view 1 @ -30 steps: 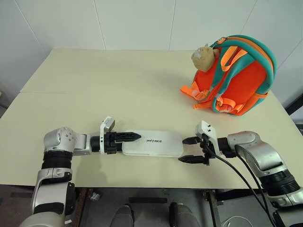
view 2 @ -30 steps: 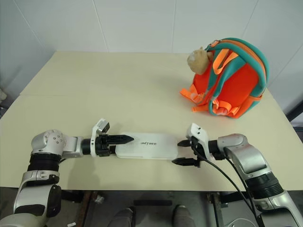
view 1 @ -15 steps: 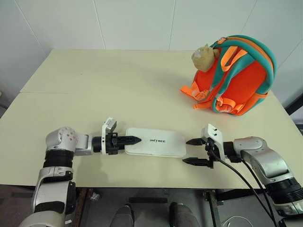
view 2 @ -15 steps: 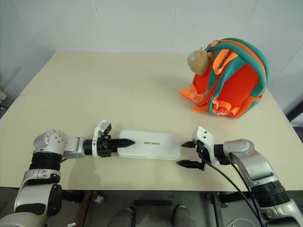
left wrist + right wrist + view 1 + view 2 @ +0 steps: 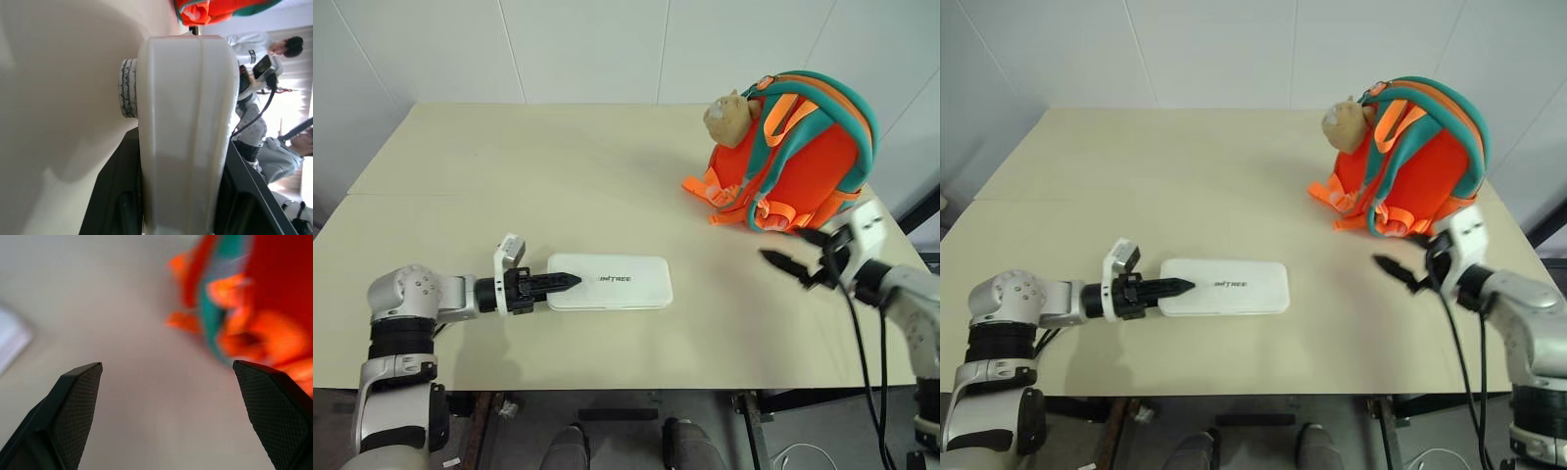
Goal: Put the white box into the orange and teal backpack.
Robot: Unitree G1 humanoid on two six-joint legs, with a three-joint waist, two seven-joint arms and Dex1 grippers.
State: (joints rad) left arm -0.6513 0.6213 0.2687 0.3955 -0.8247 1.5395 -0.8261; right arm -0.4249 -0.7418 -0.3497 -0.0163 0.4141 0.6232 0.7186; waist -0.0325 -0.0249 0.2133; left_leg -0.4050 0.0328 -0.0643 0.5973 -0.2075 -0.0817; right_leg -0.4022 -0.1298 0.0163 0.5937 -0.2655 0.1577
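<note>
- L gripper (image 5: 566, 281): 1 s ago its fingers sat over the near-left end of the white box (image 5: 610, 282) w/ no squeeze; now they're clamped on that short end. L wrist view confirms: box edge wedged between the 2 black fingers.
- Box is held level just above the table (image 5: 558, 176), lid lettering up, long axis running toward the robot's R. It's a bit further to the L than 1 s ago, so the L arm looks to have carried it w/ the grip.
- R gripper (image 5: 798, 251): 1 s ago it was right at the box's R end, fingers spread. It has since pulled off, lifted and swung out to the R; fingers wide apart, holding nothing, now just in front of the orange and teal backpack (image 5: 803, 147).
- Backpack: upright at far R of table, straps side facing the robot, tan plush toy (image 5: 726, 113) on its top L. Well apart from the box. Can't tell if it's unzipped.
- Meaning, my read: handoff of roles done – L has the box alone, R freed prob. to hold or open the pack. Box not in yet; carry + insertion remain.
</note>
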